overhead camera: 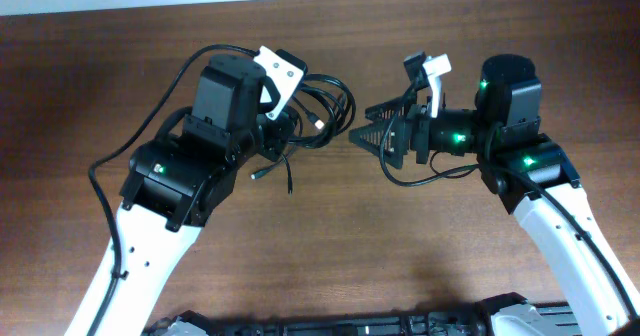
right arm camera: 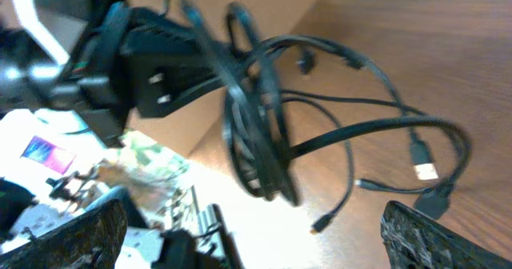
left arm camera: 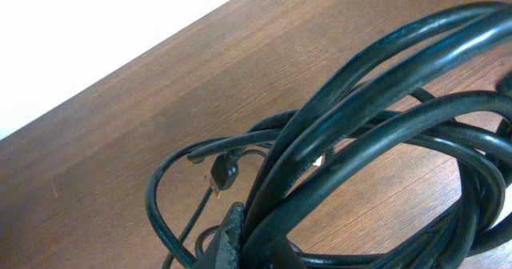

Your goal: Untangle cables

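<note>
So, we're barely into it as far as we can tell. The cables are one knotted bundle near the middle of the table. It seems to be held up off the wood, with loops wound through each other and nothing pulled free yet. A few ends dangle out: a USB plug and a smaller plug hang loose, which is probably where we'd start.

The left gripper is clamped on the bundle, and in its wrist view the loops run right down into the finger. The right gripper sits just beside the bundle, jaws spread wide with nothing between them, pointing at the loops.

What's left is basically everything: pick one strand, draw it out, repeat. As for what's in the way, the loops overlap so tightly we can't tell which cord is which. The right arm's thicker wire also hangs close by, so grabbing the wrong black line looks easy.
</note>
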{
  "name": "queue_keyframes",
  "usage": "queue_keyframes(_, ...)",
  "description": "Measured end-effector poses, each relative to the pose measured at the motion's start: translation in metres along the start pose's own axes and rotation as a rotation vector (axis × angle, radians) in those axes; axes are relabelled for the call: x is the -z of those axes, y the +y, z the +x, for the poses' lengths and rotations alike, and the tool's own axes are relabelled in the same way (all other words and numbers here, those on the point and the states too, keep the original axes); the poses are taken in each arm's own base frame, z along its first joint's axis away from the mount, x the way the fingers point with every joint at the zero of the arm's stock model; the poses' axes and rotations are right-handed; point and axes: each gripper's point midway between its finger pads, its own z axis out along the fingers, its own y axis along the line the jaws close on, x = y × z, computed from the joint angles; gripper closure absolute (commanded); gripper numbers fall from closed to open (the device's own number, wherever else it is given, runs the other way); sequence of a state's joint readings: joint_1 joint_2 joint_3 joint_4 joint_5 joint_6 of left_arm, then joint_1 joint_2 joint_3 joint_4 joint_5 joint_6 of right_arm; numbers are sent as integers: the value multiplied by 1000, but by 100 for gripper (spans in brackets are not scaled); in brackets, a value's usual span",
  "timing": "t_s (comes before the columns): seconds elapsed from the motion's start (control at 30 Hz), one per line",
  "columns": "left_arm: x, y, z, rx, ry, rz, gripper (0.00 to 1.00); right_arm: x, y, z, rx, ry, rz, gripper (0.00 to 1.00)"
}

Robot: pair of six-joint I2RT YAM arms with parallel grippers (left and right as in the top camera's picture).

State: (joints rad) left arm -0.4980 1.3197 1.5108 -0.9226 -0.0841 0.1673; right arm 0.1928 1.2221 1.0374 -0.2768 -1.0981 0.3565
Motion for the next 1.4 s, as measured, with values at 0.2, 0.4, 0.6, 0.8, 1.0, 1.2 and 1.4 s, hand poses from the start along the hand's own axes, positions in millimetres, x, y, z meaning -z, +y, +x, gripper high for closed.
queue_keyframes(0.2, 0, 2, -6, 179, -26, -5, 100, 6, 43, 12, 155, 65, -252, 1)
queue_keyframes(0.4, 0, -4, -8, 268, -30, 28, 100, 11, 64, -4, 313, 29, -340, 1)
queue_keyframes(0.6, 3, -35, -17, 251, -51, 165, 100, 10, 63, -7, 298, 21, -324, 1)
queue_keyframes(0.8, 2, -28, -12, 258, -36, 107, 100, 9, 60, -9, 295, 10, -303, 1)
queue_keyframes(1.0, 1, -17, -7, 302, -20, 39, 100, 6, 51, -16, 292, -22, -243, 1)
queue_keyframes(1.2, 2, -30, -12, 308, -30, 124, 100, 5, 47, -18, 288, -32, -222, 1)
queue_keyframes(1.4, 3, -37, -13, 307, -28, 160, 100, 3, 36, -26, 280, -65, -154, 1)
